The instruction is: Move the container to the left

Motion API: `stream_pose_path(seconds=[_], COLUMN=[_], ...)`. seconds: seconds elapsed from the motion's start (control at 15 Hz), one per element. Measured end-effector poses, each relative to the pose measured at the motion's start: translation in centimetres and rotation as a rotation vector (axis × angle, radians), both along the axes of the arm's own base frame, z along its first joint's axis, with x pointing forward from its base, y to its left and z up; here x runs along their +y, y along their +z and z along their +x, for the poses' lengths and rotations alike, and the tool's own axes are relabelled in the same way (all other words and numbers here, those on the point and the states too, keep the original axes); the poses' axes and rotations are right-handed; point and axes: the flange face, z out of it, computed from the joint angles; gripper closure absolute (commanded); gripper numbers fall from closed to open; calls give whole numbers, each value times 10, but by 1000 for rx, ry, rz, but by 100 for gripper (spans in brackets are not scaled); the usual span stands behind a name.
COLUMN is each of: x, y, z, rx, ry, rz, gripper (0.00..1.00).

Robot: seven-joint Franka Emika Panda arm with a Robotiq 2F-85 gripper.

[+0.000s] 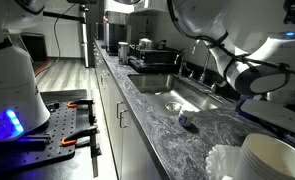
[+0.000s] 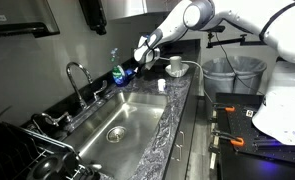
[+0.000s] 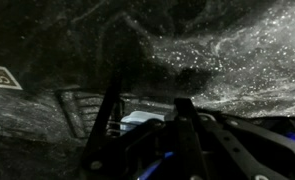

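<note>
Dark granite counter [image 2: 179,115] beside a sink [image 2: 112,125]. The gripper [image 2: 142,52] hangs above it with its jaws pinched fully shut, apparently on nothing. The container [image 2: 161,86] sits on the counter near the sink's edge. If the gripper drops in closed, it'd probably just knock the container into the basin.

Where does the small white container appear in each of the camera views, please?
Exterior view: white container right of centre, on the granite counter just in front of the sink.
Exterior view: white container upper centre, on the counter by the sink's far corner.
Wrist view: a pale bluish patch low centre may be it; cannot tell.
Shared landmark: the sink, in both exterior views.
</note>
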Motion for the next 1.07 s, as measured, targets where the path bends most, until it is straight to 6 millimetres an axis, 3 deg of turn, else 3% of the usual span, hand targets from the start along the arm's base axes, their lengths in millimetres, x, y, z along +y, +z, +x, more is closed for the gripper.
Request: stream_pose_path(seconds=[1.07], x=[-19], y=[-2], z=[10], rx=[-30], ry=[-10], rz=[-31], gripper=[100])
